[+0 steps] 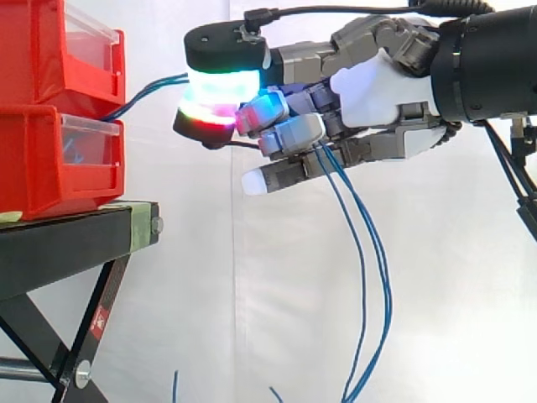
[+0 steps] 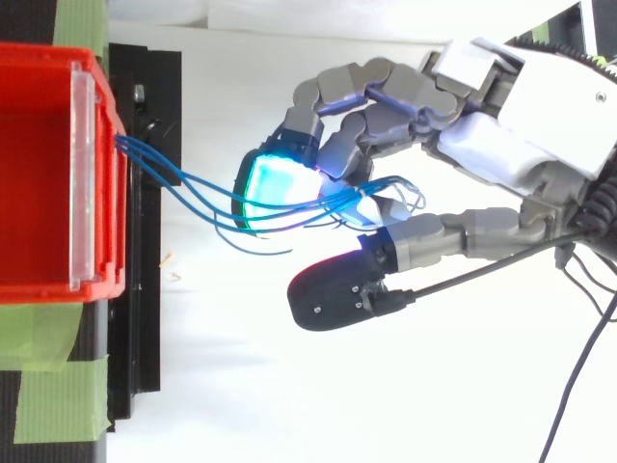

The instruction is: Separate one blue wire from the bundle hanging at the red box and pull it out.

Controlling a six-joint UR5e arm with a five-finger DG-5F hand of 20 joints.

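The hand point(image 1: 377, 88) is partly open, its fingers curled round the blue wires point(image 2: 193, 188). These are stretched between the fingertips and the red box point(image 2: 39, 145) ahead of them, presumably so that a strand can be drawn out, and the slack is left hanging below the palm. About four strands can be counted leaving the box, so more than one seems gripped. Two red boxes are stacked on one black stand point(image 1: 67, 243).

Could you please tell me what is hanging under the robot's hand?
Long loops of blue wires hang below the hand, down past the lower edge. The curled fingers cover their upper parts, so how many it holds cannot be told.
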